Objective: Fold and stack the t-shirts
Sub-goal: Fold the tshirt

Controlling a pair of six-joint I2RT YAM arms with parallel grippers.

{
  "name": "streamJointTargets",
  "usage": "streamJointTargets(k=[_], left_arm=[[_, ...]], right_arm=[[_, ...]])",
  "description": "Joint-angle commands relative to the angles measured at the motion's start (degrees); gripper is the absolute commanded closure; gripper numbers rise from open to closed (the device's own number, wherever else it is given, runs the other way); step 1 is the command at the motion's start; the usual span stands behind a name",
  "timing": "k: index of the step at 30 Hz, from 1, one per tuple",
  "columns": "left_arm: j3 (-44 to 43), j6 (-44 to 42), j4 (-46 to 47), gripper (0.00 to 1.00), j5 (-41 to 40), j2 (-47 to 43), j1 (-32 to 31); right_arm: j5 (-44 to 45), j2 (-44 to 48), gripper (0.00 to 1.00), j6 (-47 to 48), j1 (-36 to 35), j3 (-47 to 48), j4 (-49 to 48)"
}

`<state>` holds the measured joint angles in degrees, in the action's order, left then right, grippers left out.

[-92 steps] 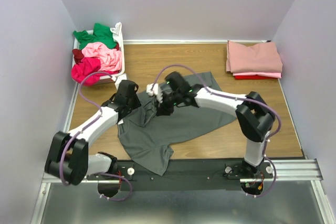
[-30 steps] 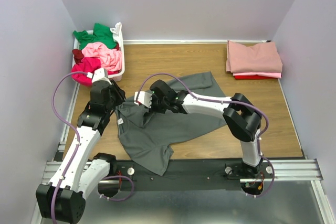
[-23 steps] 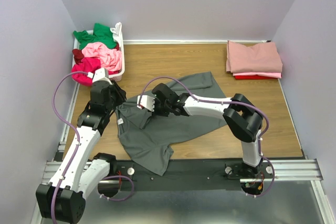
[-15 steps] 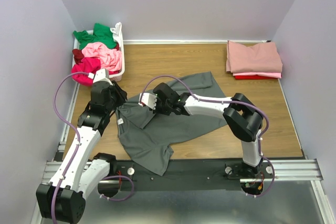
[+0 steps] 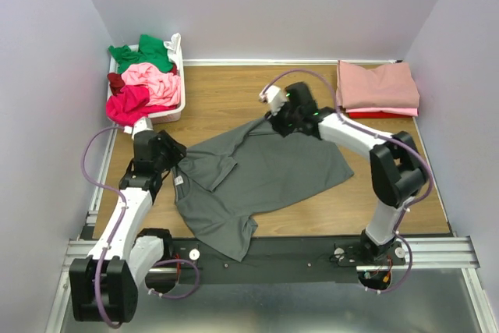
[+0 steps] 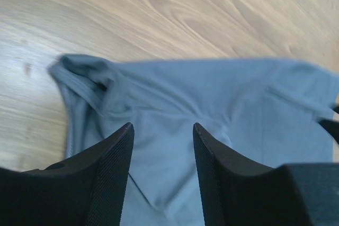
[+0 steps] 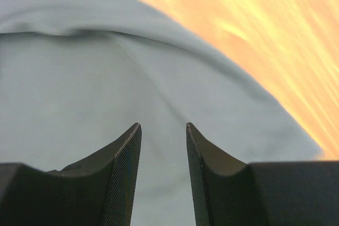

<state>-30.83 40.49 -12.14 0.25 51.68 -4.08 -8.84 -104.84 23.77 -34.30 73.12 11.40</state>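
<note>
Cloth lies between the two arms: the dark grey t-shirt [image 5: 265,181] is spread, still rumpled, on the worktop [image 5: 234,87]. Its long axis seems to run roughly left to right, neck end toward the left arm and hem end toward the right. The left end effector [image 6: 161,126] hovers at the shirt's left edge, jaws apart and empty, with a bunched fold just ahead of it. The right end effector [image 7: 161,125] hangs over the far edge, jaws likewise parted on nothing. Each arm is nearer its own end, so flattening probably calls for both.
</note>
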Motion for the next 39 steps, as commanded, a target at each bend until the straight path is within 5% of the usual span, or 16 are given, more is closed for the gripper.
streamJointTargets(k=[1, 11, 33, 39], left_arm=[[4.5, 4.7, 8.3, 0.46, 3.1, 1.1, 7.6], [8.3, 6.9, 14.8, 0.49, 2.7, 5.3, 16.9], [4.1, 0.5, 20.0, 0.52, 9.3, 25.9, 18.8], [1.5, -0.7, 20.8, 0.66, 10.0, 29.4, 19.5]], right_arm=[[-10.4, 3.3, 0.53, -4.5, 6.0, -2.1, -0.4], [-15.1, 4.4, 0.53, -6.2, 9.2, -2.6, -0.4], [-16.6, 3.8, 0.53, -7.2, 12.7, -2.7, -0.5], [-15.9, 1.9, 0.53, -9.3, 16.1, -2.0, -0.4]])
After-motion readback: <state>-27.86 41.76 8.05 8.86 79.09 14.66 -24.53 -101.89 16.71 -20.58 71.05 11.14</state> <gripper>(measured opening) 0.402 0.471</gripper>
